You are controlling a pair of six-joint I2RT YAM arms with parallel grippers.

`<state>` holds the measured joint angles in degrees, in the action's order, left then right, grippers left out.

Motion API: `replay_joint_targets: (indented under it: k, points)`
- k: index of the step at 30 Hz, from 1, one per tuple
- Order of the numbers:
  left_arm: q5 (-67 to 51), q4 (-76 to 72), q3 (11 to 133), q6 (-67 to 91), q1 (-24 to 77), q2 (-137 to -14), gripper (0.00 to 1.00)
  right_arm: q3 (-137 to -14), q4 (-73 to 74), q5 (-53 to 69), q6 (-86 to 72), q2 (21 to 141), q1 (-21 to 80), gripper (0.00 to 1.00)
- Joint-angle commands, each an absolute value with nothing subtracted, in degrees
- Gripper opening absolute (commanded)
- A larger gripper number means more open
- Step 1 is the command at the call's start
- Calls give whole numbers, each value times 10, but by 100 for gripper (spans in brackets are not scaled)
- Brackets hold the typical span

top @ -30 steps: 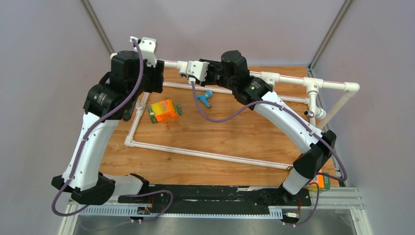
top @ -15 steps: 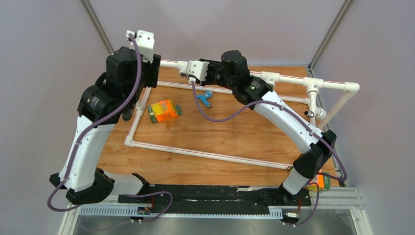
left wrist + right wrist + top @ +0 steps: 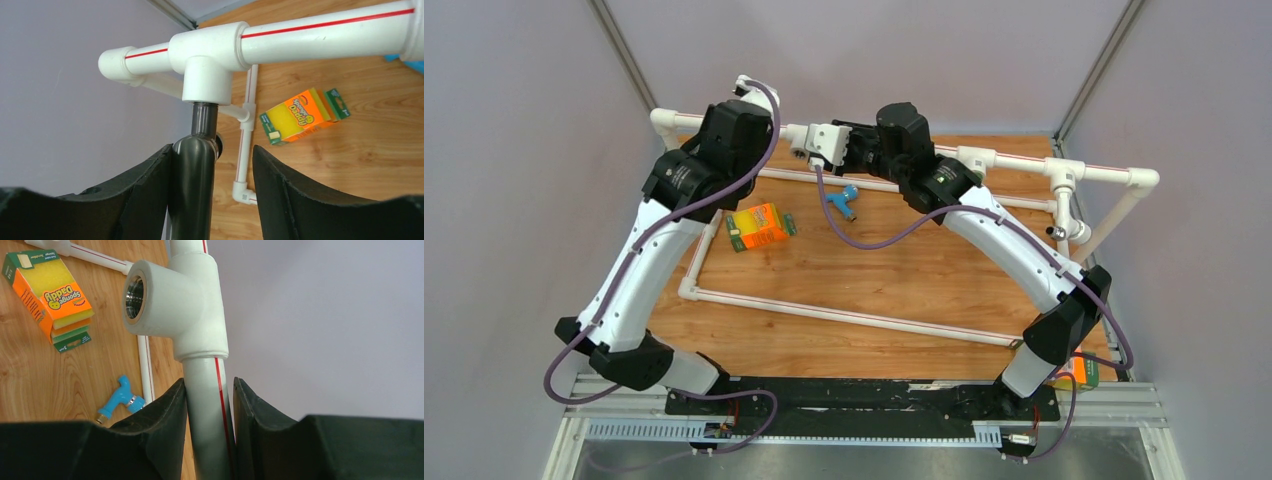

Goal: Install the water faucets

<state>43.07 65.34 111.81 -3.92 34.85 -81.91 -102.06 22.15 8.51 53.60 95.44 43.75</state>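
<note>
A dark-brown tube faucet (image 3: 192, 190) hangs from the end tee socket (image 3: 207, 75) of the white pipe frame, its threaded neck entering the socket. My left gripper (image 3: 212, 150) stands open around this tube: one finger rests against it, the other is a clear gap away. My right gripper (image 3: 209, 382) is shut on the frame's top white pipe (image 3: 207, 405), just below an empty tee socket (image 3: 165, 300). A small blue faucet (image 3: 844, 198) lies loose on the wooden board, also in the right wrist view (image 3: 117, 400).
An orange sponge box (image 3: 759, 226) lies on the board inside the white pipe frame (image 3: 844, 318). The frame's raised top rail runs along the back to a corner post at the right (image 3: 1064, 190). Grey walls close in both sides. A second orange box (image 3: 1081, 372) sits by the right arm's base.
My left arm has shifted slightly near the top rail's left end, its wrist turning. The right arm and the loose items have not moved.
</note>
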Motion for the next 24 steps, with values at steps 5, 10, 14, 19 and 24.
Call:
replay_joint_targets:
  k: [5, 10, 14, 19, 24]
  points:
    - [509, 644, 1100, -110, 351, -842, 48, -993, 313, 141, 461, 996, 457, 0]
    - [541, 637, 1063, -146, 393, -843, 24, -998, 314, 141, 461, 1001, 457, 0]
    - [584, 632, 1046, -164, 439, -856, 10, -1001, 313, 143, 460, 1003, 458, 0]
    - [597, 621, 999, -188, 471, -849, 9, -998, 314, 140, 461, 1003, 457, 0]
    - [508, 624, 1022, -142, 484, -828, 31, -999, 313, 140, 461, 1004, 457, 0]
